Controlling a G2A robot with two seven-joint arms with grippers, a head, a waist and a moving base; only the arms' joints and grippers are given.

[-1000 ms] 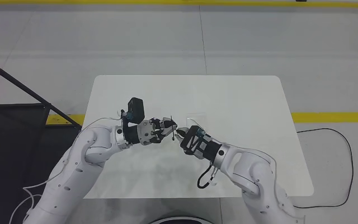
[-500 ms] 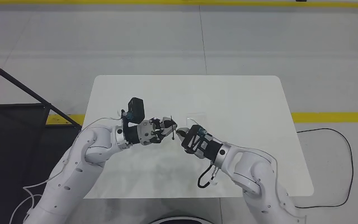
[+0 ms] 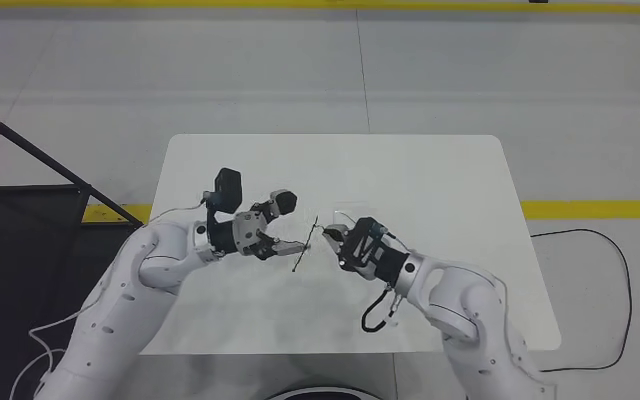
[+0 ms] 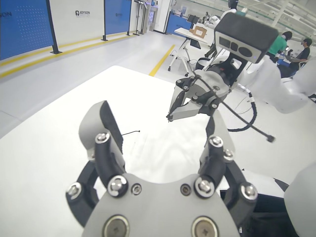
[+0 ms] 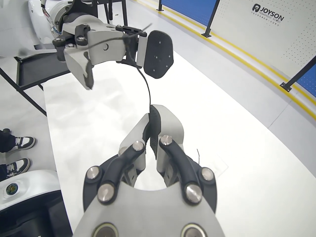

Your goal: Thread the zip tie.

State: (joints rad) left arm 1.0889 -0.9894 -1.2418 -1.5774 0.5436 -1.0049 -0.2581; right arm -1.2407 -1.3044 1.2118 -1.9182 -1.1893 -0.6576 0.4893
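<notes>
Black nylon zip ties point(image 5: 148, 94): two, slender and springy, carried in the air above the white table point(image 3: 440, 180), near its middle.

Holder: right gripper point(image 5: 151, 114), clenched on one tie, which bows from the pinch toward the other arm.

Opposite: left gripper point(image 4: 158, 117), released and grasping nothing, pads spread wide, just beside the ties and apart from them.

Hazards, by my judgement: the free part is unsupported and could sway or twist in the pads. A left-hand close made off line would likely knock the strand aside or miss it. A loose pinch would drop it. I cannot tell whether the tip has entered the head.

Pose: both forearms angle inward over the table's near half, grippers facing each other, left tilted upward.

Also present: a third tie point(image 4: 130, 132), flat on the table.
</notes>
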